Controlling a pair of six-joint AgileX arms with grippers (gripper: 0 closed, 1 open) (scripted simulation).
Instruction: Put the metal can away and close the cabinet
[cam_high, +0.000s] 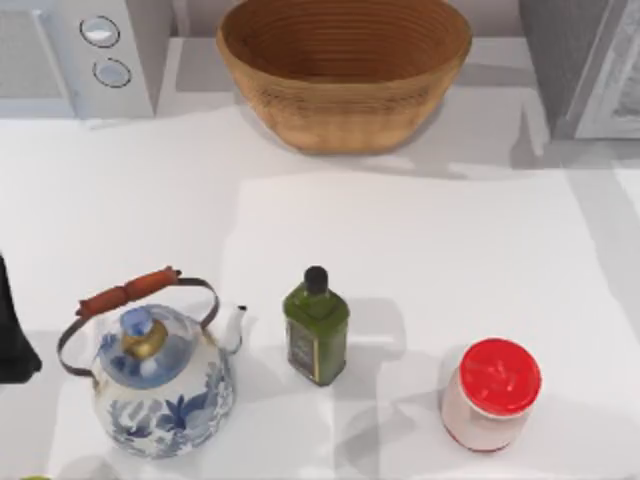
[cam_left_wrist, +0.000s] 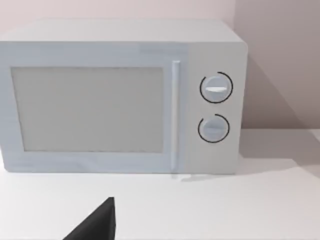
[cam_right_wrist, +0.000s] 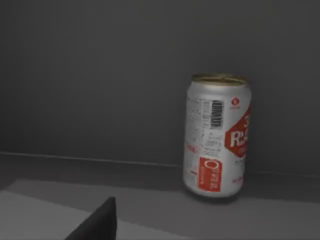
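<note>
So the silver metal can with red and white label (cam_right_wrist: 216, 136) is standing upright inside a dark grey cabinet (cam_right_wrist: 100, 75), close to its back wall (right wrist view). The grey cabinet's corner is at the far right of the woven wicker basket (cam_high: 344, 70). Left of the basket sits a white microwave (cam_left_wrist: 120, 97). Nearer than the basket: blue-and-white kettle (cam_high: 158, 375), green oil bottle (cam_high: 316, 329), red-lidded jar (cam_high: 491, 393). Can't tell whether either gripper's fingers are apart or together.

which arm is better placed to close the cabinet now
Right, probably. Its wrist view looks straight at the metal can standing upright in a dark grey enclosure, apparently the cabinet at the table's right. The left wrist view faces the microwave on the opposite side.
</note>
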